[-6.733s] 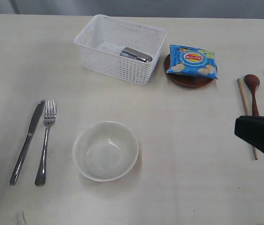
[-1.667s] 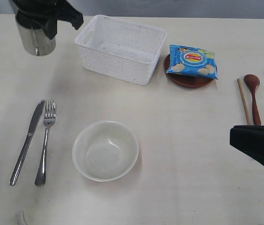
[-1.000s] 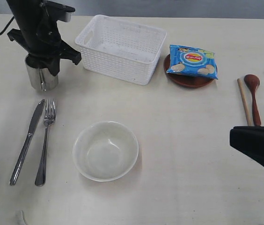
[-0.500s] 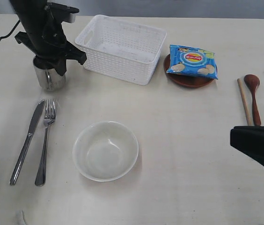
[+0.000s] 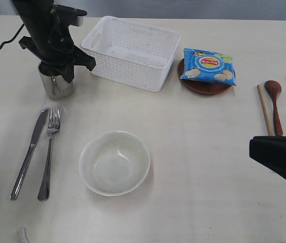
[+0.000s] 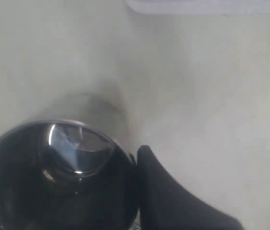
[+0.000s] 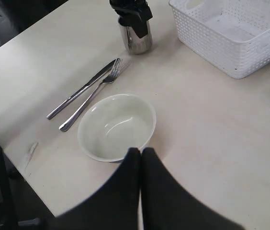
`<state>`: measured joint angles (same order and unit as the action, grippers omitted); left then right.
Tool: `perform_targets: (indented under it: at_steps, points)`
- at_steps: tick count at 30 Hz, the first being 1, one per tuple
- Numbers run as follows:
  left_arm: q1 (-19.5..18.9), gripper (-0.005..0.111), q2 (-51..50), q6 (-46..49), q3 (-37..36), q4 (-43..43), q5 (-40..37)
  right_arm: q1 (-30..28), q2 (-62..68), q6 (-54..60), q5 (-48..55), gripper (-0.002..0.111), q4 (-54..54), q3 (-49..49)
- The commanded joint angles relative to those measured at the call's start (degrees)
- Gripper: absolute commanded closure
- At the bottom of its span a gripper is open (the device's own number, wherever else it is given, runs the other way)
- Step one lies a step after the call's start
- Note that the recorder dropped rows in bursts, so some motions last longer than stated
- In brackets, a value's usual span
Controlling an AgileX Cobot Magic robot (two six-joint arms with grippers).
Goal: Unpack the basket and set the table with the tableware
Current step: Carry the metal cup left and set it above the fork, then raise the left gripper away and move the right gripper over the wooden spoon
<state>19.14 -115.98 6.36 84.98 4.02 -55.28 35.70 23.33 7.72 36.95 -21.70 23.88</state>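
Now: left pincer grips the cup by its rim. The cup hangs directly beneath it, upright, apparently resting on the surface, just beyond the fork tips. Right pincer closed, empty, well apart.

Printed matter appears on one item only: the blue chips bag, which lies on the reddish-brown plate just beside the basket. The bag's face carries a round red-and-yellow brand emblem with pale lettering across it. The letters are too small to make out. Smaller marks along the bag's edge farther from the basket are equally illegible. No word, number or sign can be read in any view.
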Motion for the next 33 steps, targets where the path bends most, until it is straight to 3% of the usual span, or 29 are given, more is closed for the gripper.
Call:
perform_targets:
  at_steps: [1, 3, 4, 6, 10, 14, 17, 21, 27, 33]
  points:
    - [-0.13, 0.103, -0.04, -0.39, 0.04, 0.71, 1.21, 0.1, -0.41, 0.68, -0.23, 0.108, 0.4, -0.07]
    - [-0.13, 0.087, -0.04, -0.39, 0.04, 0.71, 1.01, 0.1, -0.41, 0.68, -0.23, 0.108, 0.4, -0.07]
    - [-0.13, 0.073, -0.04, -0.39, 0.04, 0.71, 0.58, 0.1, -0.41, 0.68, -0.23, 0.108, 0.4, -0.07]
    - [-0.13, 0.059, -0.04, -0.39, 0.04, 0.71, -0.32, 0.1, -0.41, 0.68, -0.23, 0.108, 0.4, -0.07]
    - [-0.13, 0.058, 2.62, -1.18, 0.14, -2.26, -1.66, 0.1, -0.41, 0.68, -0.23, 0.108, 0.4, -0.07]
    - [-0.13, 0.058, 12.01, -6.36, 0.14, -8.06, 2.79, 0.1, -0.41, 0.68, -0.23, 0.108, 0.4, -0.07]
    - [-0.13, 0.069, 15.94, -6.36, 0.14, -6.1, 4.19, 0.1, -0.41, 0.68, -0.23, 0.108, 0.4, -0.07]
    - [-0.13, 0.106, 18.55, -5.91, 0.14, -4.02, 2.3, 0.1, -0.41, 0.68, -0.42, 0.108, 0.51, -0.07]
    - [-0.13, 0.107, 26.73, -4.43, -2.24, 2.8, 2.59, 0.1, 1.78, -9.49, -0.59, 0.108, 9.91, 2.71]
    - [2.91, 0.107, 39.56, -6.91, -16.25, 2.01, 12.09, 0.1, 12.9, -22.98, 3.99, 0.108, 29.02, 12.23]
